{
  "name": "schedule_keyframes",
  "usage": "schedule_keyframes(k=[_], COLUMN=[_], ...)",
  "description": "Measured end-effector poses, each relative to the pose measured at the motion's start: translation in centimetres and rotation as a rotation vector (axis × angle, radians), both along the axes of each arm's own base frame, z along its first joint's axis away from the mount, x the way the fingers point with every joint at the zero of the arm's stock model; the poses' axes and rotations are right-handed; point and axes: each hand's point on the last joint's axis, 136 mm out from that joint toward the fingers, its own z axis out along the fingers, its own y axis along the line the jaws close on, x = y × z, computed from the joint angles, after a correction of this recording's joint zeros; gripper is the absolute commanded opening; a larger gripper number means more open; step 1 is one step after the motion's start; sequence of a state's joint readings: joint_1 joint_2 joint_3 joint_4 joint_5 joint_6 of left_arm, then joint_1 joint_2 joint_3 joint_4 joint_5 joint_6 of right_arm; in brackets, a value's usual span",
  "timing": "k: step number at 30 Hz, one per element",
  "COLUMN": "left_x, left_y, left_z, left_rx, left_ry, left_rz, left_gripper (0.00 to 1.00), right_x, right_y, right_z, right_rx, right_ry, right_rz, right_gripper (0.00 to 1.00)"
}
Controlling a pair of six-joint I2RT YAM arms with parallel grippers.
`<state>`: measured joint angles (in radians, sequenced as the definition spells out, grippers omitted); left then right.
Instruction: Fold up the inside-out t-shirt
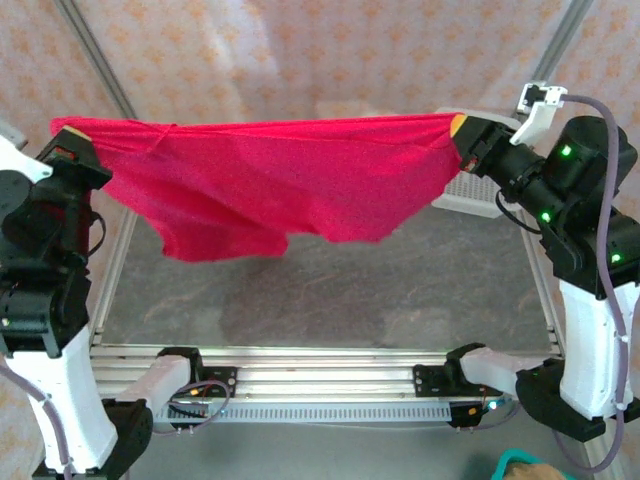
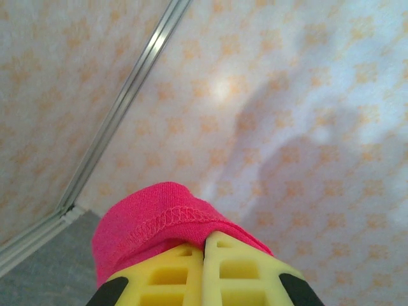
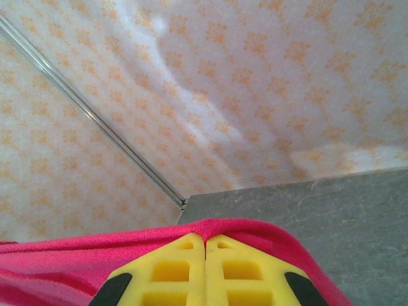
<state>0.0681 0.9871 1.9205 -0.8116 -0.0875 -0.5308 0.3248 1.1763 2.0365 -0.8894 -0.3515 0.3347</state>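
Above the table (image 1: 400, 290), the t-shirt (image 1: 290, 180) hangs stretched out. The left hand (image 2: 204, 255) and the right hand (image 3: 205, 245) each pinch its edge, fingers pressed together.

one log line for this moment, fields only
phase: t-shirt held aloft | left end effector: shut on one edge | right end effector: shut on opposite edge | cloth: stretched between arms, sagging above table, unfolded
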Motion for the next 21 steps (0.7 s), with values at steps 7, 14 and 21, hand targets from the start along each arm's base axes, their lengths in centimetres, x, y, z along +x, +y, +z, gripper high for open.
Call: schedule_keyframes(k=[7,14,21], left_x=[4.8,23.6,41.0], left_y=[0.1,0.0,-2.6], left_z=[-1.7,-12.6,-32.1], left_rx=[0.035,0.041,0.052], left_ry=[0.092,0.429,0.793], left_rz=[-0.012,-0.106,-0.19], left_gripper=[0.0,0.26,1.0], right_x=[5.1,15.7,24.0], right_y=[1.2,2.4,1.7], right_z=[-5.2,-17.6,-32.6], right_rx=[-0.048,-0.186,-0.345], right_ry=[0.136,0.387,0.67], right_rz=[-0.031,-0.143,-0.269], right_gripper=[0.0,0.35,0.65])
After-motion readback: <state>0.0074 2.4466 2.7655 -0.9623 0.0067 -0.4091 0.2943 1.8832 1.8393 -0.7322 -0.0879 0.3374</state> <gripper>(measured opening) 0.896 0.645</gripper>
